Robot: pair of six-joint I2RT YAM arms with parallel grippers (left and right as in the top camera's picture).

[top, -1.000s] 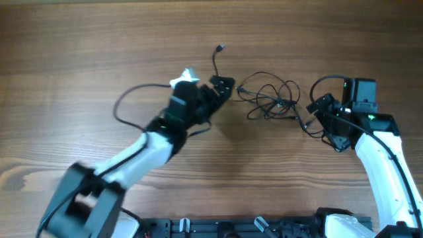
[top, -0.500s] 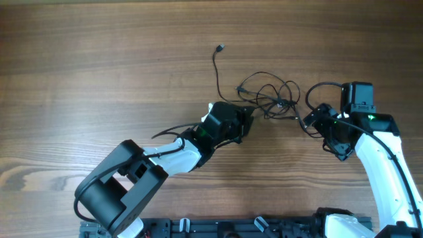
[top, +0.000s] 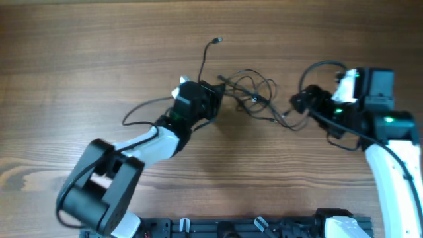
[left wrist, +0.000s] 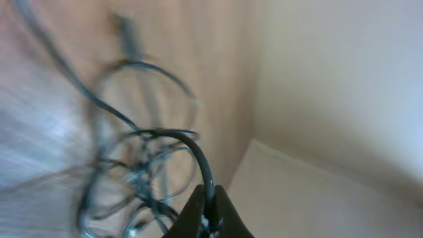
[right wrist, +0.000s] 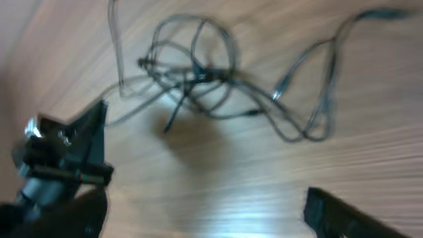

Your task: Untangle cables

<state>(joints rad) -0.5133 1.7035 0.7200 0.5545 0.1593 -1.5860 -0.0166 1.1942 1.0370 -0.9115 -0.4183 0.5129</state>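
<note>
Presently: cable tangle [top: 254,98] on the table [top: 66,53], one strand [left wrist: 195,149] clamped by left gripper [left wrist: 207,209]; right gripper [top: 299,102] spread wide, empty, just beside it.
The strand is best drawn outward slowly; sharp tugs are avoided, lest loops be tightened.

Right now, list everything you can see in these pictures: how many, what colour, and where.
table: one, brown wood, fills the overhead view
cable tangle: one knot, thin black strands, strand count unclear, mid-table between the arms
plug end: one, dark, lying free above the tangle in the overhead view
left arm: one, white and black, reaching in from lower left
right arm: one, white and black, lower right
left tool: one, black, shut on a strand of the tangle
right tool: one, black, open, at the tangle's right end
</note>
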